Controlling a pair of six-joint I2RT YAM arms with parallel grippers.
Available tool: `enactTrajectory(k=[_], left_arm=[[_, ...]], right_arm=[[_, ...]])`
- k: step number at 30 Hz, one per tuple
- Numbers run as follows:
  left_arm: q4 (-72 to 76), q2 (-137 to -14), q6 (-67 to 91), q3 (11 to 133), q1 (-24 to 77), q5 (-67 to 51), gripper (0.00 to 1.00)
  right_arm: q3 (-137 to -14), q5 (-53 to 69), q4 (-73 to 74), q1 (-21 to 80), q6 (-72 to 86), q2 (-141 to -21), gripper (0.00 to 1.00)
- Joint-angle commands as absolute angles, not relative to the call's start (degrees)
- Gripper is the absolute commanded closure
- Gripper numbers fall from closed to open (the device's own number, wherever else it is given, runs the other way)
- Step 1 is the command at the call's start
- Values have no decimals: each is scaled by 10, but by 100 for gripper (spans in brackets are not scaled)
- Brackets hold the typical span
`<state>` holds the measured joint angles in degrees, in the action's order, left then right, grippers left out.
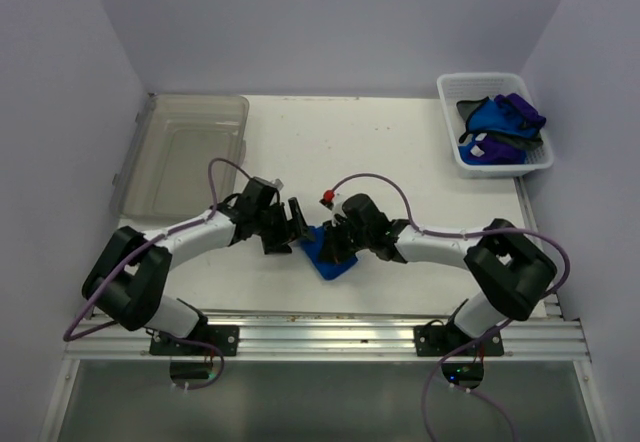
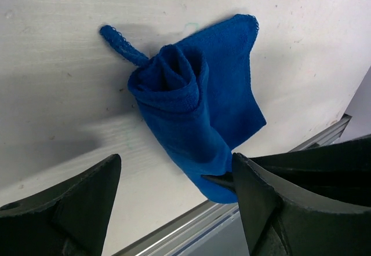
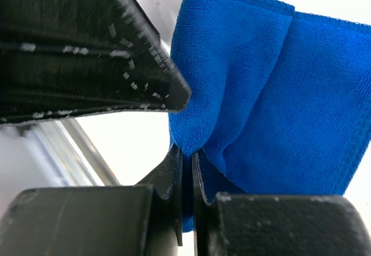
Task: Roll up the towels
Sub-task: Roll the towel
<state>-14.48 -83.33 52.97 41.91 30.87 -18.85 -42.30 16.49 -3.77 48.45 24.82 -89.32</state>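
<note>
On white table [image 1: 400, 152], lower centre of top view, lay bright blue terry cloth towel [image 1: 328, 255], part-rolled. Soft, light, limp; likely to unroll if let go, so best pinched through layers at rolled end. Towel fold sat clamped in right gripper [image 3: 186, 162]; left gripper [image 2: 175, 160] stood wide, empty. Left wrist view showed spiral roll end; right wrist view showed pinch; top view alone showed white basket [image 1: 505, 169] of spare towels [image 1: 500, 122], upper right.

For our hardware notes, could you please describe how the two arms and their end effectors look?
The left arm and right arm have white links and bulky black joints. A thin purple cable loops along each. The left end effector and right end effector are black, with wedge-shaped fingers.
</note>
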Motion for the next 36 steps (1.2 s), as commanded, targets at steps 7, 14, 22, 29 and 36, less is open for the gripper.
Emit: enactTrajectory(k=[7,14,22,29,36], left_arm=[[-33,-859,543,396,309,-213,18],[-10,-894,548,395,319,-212,22],[-10,-926,555,404,324,-200,52],[-30,-941,568,417,324,-207,98],[-105,-913,593,444,331,-182,100]], right_arm=[[-368,369,-222,399,383,-954,100],[-339,425,-325,359,460,-991,100],[-341,424,-295,352,442,-985,100],[-347,422,-260,352,421,-975,100],[-385,264,-38,375,297,-857,51]])
